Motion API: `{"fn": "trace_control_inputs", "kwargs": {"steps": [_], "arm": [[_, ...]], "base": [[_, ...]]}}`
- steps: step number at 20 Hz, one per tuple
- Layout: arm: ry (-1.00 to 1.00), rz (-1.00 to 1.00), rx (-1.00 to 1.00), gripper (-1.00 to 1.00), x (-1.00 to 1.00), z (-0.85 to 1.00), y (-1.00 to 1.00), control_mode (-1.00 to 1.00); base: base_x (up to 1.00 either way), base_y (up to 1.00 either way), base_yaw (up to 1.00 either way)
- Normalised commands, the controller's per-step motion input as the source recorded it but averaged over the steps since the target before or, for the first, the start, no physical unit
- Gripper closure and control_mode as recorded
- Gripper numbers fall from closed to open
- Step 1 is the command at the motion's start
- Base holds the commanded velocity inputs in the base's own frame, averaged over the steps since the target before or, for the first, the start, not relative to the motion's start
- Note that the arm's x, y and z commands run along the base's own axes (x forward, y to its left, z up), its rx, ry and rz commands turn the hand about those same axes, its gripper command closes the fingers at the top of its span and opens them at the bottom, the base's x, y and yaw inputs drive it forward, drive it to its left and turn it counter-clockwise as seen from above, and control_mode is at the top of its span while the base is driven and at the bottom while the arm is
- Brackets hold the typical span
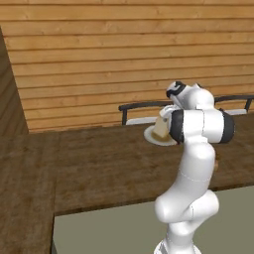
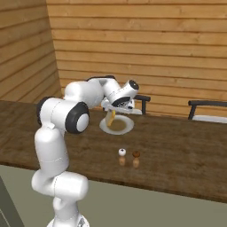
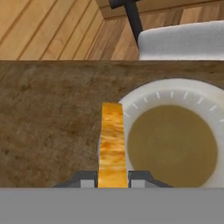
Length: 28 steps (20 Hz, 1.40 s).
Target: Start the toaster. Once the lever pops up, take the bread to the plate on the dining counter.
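My gripper (image 3: 113, 178) is shut on the bread (image 3: 112, 140), a tan-yellow slice held edge-on and hanging upright. The slice hangs over the left rim of the round white-grey plate (image 3: 175, 87), which lies on the dark wood-grain dining counter (image 3: 43, 122). In the right base view the gripper (image 2: 111, 111) points down with the bread (image 2: 109, 119) just above the plate (image 2: 124, 128). From the left base view the bread (image 1: 160, 130) and the plate (image 1: 149, 134) peek out beside the arm. The toaster and its lever are out of view.
Two small shakers (image 2: 122, 156) (image 2: 136, 158) stand on the counter (image 2: 177, 150) nearer the base than the plate. Dark-framed chairs (image 2: 208, 111) (image 1: 144, 111) sit behind the counter's far edge, in front of a wood-plank wall.
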Motion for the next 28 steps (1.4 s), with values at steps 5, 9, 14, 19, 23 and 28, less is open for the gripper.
{"fn": "trace_control_inputs", "kwargs": {"steps": [5, 9, 14, 19, 23, 28], "arm": [[0.0, 0.0, 0.03, 1.0, -0.04, -0.23, 0.0, -1.0], [0.0, 0.0, 0.05, 1.0, 0.0, -0.11, 0.0, -1.0], [0.0, 0.0, 0.03, 1.0, 0.04, -0.21, 0.0, -1.0], [0.0, 0.0, 0.01, 1.0, 0.01, -0.21, 0.0, -1.0], [0.0, 0.0, 0.0, 1.0, 0.13, -0.09, 0.0, -1.0], [0.0, 0.0, 0.0, 1.0, 0.01, -0.06, 0.0, -1.0]], "base": [[0.0, 0.0, 0.0], [0.0, 0.0, 0.0], [0.0, 0.0, 0.0], [0.0, 0.0, 0.0], [0.0, 0.0, 0.0], [0.0, 0.0, 0.0]]}}
